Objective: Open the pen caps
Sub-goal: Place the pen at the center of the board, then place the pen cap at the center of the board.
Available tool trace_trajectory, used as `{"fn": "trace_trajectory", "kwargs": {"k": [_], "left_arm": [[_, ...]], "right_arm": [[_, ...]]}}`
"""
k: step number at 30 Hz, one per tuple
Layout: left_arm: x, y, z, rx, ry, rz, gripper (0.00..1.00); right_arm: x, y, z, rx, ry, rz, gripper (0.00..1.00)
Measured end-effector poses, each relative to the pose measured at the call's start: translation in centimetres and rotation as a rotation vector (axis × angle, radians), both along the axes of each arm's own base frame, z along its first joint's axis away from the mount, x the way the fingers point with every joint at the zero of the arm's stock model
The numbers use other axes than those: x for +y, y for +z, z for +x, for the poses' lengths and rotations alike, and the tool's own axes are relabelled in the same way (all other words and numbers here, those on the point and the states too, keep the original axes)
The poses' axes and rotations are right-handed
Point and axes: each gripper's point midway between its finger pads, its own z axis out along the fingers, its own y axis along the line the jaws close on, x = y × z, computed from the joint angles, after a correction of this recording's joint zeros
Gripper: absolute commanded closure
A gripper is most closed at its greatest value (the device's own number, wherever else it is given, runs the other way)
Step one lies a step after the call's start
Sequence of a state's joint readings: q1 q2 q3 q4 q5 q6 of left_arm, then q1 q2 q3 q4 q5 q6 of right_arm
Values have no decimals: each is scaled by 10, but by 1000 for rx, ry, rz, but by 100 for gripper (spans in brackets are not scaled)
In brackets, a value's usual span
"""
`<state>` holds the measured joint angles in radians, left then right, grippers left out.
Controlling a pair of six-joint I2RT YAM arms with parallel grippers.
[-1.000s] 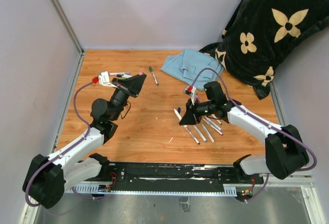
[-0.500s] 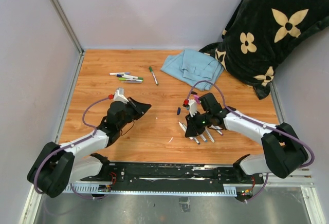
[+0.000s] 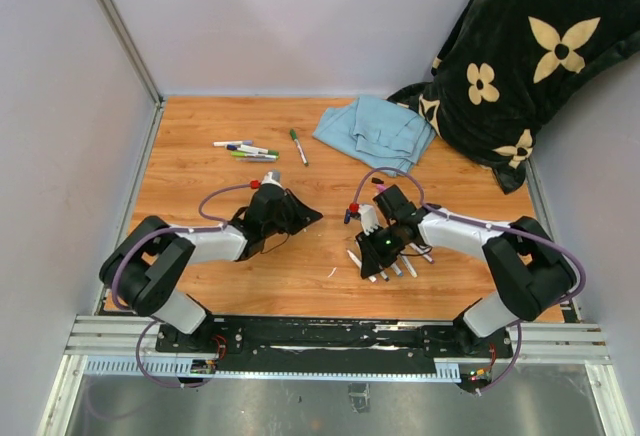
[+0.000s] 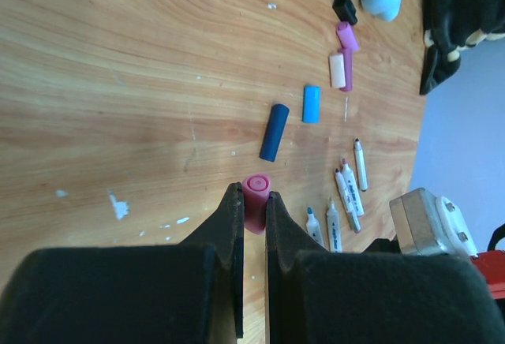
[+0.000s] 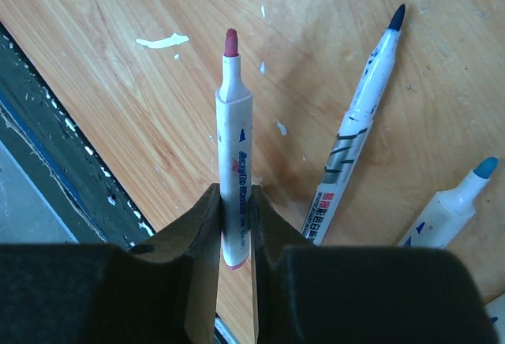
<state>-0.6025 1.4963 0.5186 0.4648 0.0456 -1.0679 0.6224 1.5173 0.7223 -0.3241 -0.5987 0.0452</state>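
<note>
Two end effectors clamped: left (image 4: 252, 194) on pink cap (image 4: 257, 181), right (image 5: 235, 196) on marker (image 5: 234, 123) (wooden tabletop (image 4: 118, 60)).

Loose caps (image 4: 274, 132) lie on the table (image 3: 180, 181) just behind the uncapped markers (image 5: 359, 115), with the cloth (image 3: 375, 131) farther back and capped markers (image 3: 248, 151) at the back left.

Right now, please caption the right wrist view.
Right gripper clamps an uncapped pink marker over the table, beside a navy marker and a light-blue marker.
</note>
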Motion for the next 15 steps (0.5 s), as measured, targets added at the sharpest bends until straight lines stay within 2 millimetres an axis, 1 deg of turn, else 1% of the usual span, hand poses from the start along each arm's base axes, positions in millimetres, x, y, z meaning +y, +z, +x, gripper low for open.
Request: {"fn": "trace_trajectory", "kwargs": {"k": [3,7,10,15], "left_arm": [[-13,-7,-1,26,-18,9,98],[-22,-21,-1,72,-25,35,95],[-26,-30,0,98,-29,50,90],[-31,-41,-5,127,-49,66,81]], "right_arm": [[-1,-1,1,8,-5,-20,78],[-2,-2,3,14,-10,-38,76],[-3,-2,3,24,-11,-49,74],[-2,-2,4,43,-10,-62,74]]}}
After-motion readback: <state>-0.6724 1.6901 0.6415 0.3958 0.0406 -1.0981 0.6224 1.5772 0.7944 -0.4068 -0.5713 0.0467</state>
